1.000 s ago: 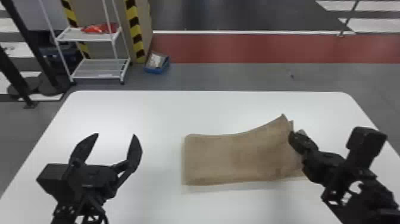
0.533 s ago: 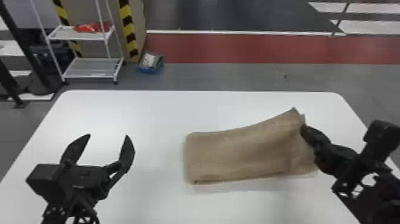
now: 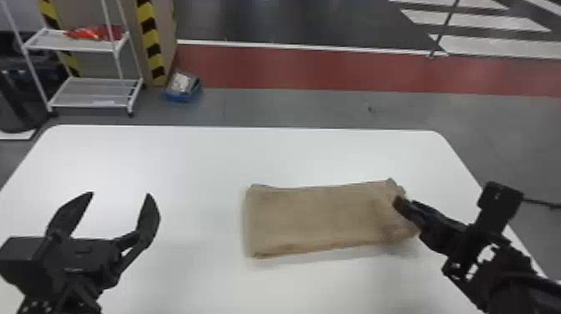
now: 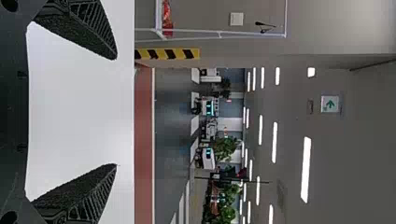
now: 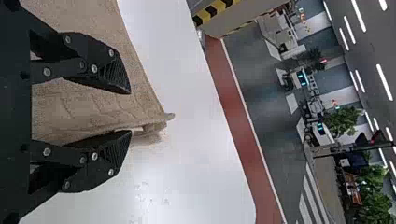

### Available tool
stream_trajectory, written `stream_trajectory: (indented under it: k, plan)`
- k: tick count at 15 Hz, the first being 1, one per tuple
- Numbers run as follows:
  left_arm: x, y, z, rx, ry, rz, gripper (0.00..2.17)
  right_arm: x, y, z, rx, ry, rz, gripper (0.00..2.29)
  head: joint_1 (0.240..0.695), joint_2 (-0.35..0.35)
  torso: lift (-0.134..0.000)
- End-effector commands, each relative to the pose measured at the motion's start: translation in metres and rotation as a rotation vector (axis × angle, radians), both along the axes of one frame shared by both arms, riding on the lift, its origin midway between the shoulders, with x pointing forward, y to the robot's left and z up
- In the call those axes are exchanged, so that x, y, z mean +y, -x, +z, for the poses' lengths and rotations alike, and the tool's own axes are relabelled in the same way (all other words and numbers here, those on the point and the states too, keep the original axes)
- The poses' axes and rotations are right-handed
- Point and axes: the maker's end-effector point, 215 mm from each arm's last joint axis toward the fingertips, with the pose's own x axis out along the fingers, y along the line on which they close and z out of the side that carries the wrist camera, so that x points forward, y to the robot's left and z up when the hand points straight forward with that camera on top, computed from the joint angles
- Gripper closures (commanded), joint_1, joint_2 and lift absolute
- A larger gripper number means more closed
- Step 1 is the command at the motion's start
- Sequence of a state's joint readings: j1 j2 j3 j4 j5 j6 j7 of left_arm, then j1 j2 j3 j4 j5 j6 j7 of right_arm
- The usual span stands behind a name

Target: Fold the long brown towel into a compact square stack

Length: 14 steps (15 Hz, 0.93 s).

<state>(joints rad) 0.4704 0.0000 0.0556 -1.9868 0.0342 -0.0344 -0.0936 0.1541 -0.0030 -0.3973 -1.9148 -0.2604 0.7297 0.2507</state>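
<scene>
The far corner at the right end of the brown towel [image 3: 321,217] has just been lowered: a moment ago it was held up in a peak, and now the far edge is seen to run nearly level. By this, a fold seems to be brought to its close, though a long oblong is still shown rather than a square, so at least one more fold across the length is probably needed. In the right wrist view the right claw [image 5: 130,112], at the towel's right end, is released, its fingers parted above the layered edge; whether the cloth is touched by them cannot be told. A slow withdrawal is called for, since the top layer could be dragged askew. The left claw [image 3: 120,193] is likewise spread wide, parked to the left of the towel, well apart from it. The towel is laid on the white tabletop [image 3: 188,167], whose rounded far corners are seen beyond it. Past the towel, the grey floor [image 3: 292,108] is crossed by a red band [image 3: 313,69]. Beyond the towel to its left, a white rack [image 3: 92,94] is stood beside a striped pillar [image 3: 152,50], with a blue box [image 3: 181,92] set near the pillar's foot.
</scene>
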Motion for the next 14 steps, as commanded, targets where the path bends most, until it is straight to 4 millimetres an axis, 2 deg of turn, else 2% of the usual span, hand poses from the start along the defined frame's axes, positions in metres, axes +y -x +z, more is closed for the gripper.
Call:
stream_trajectory:
  k: [1, 4, 7, 10, 12, 14]
  plan:
    - [-0.003, -0.001, 0.001, -0.002, 0.004, -0.003, 0.05, -0.011, 0.017, -0.001, 0.037, -0.015, -0.009, 0.07, 0.695, -0.128, -0.115]
    - [-0.006, -0.001, 0.002, -0.004, 0.003, -0.009, 0.05, -0.024, 0.025, -0.009, 0.071, -0.024, -0.027, 0.08, 0.695, -0.149, -0.115]
    - [-0.006, 0.000, 0.003, -0.002, 0.002, -0.009, 0.05, -0.017, 0.021, -0.028, 0.105, -0.042, -0.020, 0.10, 0.695, -0.169, -0.115]
    - [0.000, 0.000, 0.004, -0.004, -0.001, 0.002, 0.05, -0.016, 0.005, -0.044, 0.126, -0.056, -0.018, 0.13, 0.695, -0.164, -0.115]
    - [0.001, -0.001, 0.004, -0.005, 0.000, 0.003, 0.05, -0.020, -0.011, -0.044, 0.117, -0.056, -0.012, 0.15, 0.695, -0.154, -0.115]
    - [0.001, -0.002, 0.002, -0.001, 0.000, 0.003, 0.05, -0.015, -0.018, -0.041, 0.111, -0.059, 0.012, 0.30, 0.695, -0.150, -0.115]
